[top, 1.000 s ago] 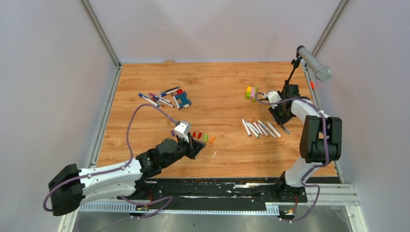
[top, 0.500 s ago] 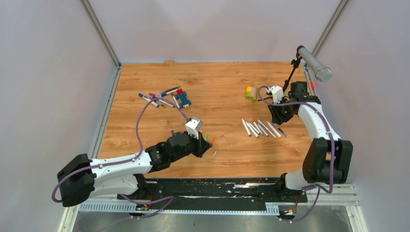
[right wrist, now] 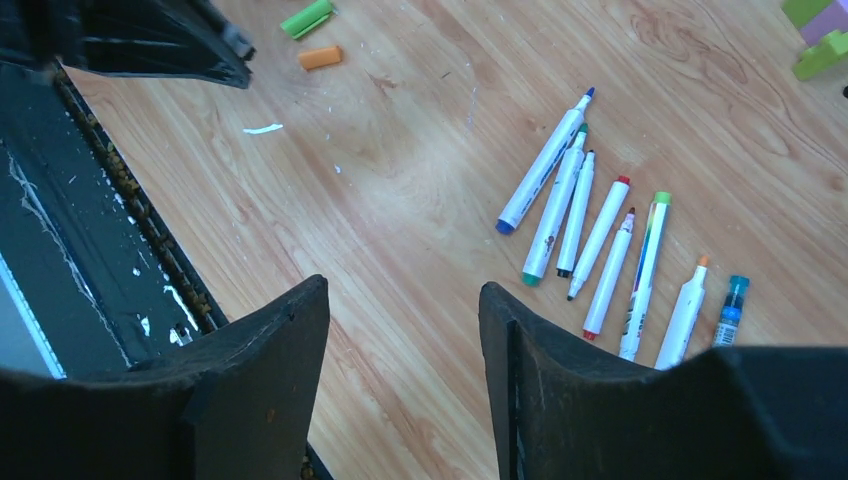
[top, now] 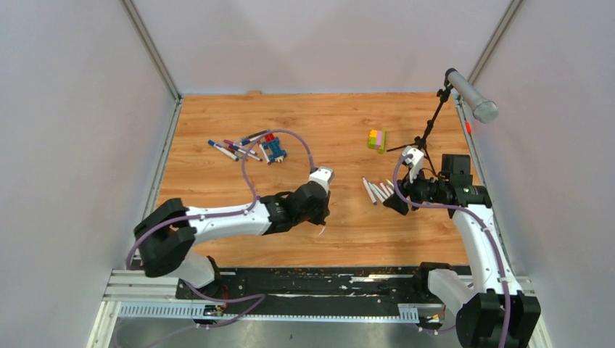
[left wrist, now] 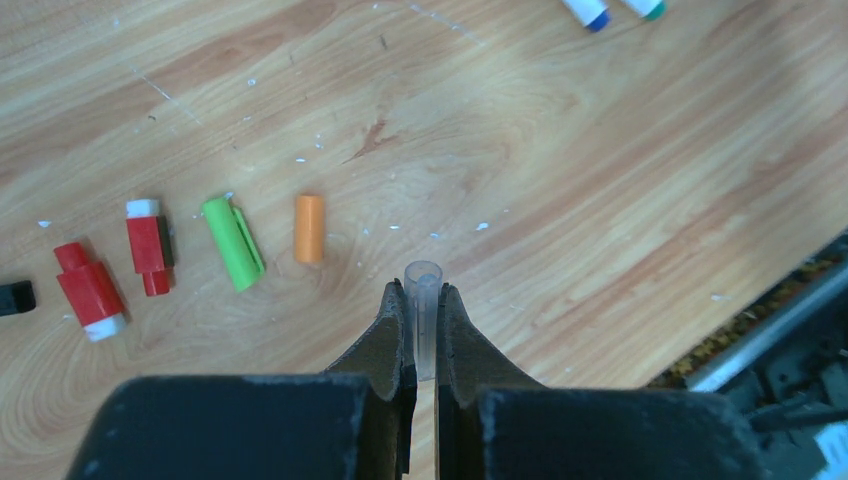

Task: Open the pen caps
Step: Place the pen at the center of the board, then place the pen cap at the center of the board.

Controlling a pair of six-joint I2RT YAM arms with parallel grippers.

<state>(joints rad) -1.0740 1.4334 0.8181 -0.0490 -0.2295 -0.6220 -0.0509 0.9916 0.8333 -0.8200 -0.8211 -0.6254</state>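
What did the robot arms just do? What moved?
The left gripper, shut on a clear cap, swung to the right, past the loose coloured caps. The right gripper pulled back from the row of pens toward the near edge, and its jaws opened, empty. The far pen pile and the block stack stayed put.
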